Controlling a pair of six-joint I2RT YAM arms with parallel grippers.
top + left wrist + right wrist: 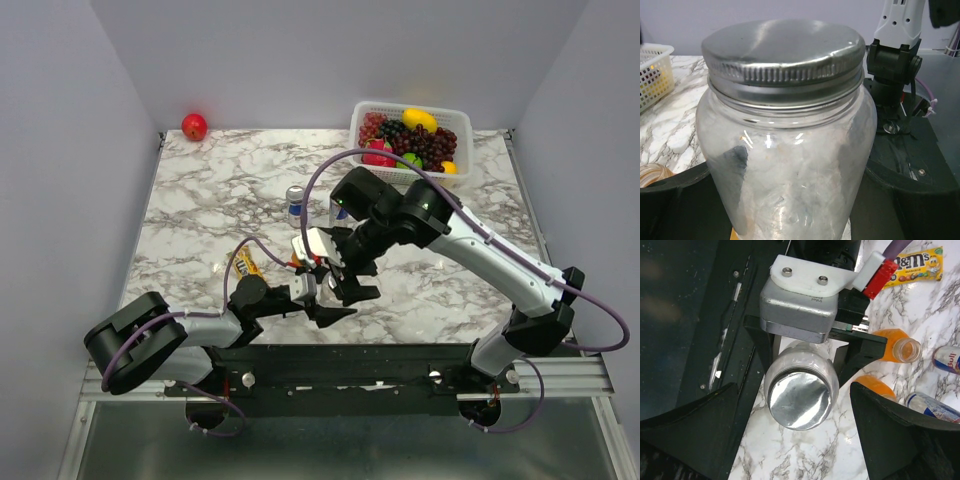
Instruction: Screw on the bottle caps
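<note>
1. One clear glass jar (790,165) fills the middle of my views. It stands upright, with the flat silver lid (782,50) sitting on its mouth. How far the lid is screwed down, I cannot tell.
2. The left hand (804,365) is grasping the jar by its body, one black finger on each side, over the near part of the marble bench (200,220).
3. The right hand (792,386) hangs above the lid, released. Its fingers are wide apart on both sides and do not touch it.
4. Two small orange bottles (892,347) are on the bench just beside the jar; one shows an open mouth.
5. Near them I see drink cans (947,360) and a yellow candy packet (915,262). At the far side are a fruit basket (358,125) and a red apple (194,126).
</note>
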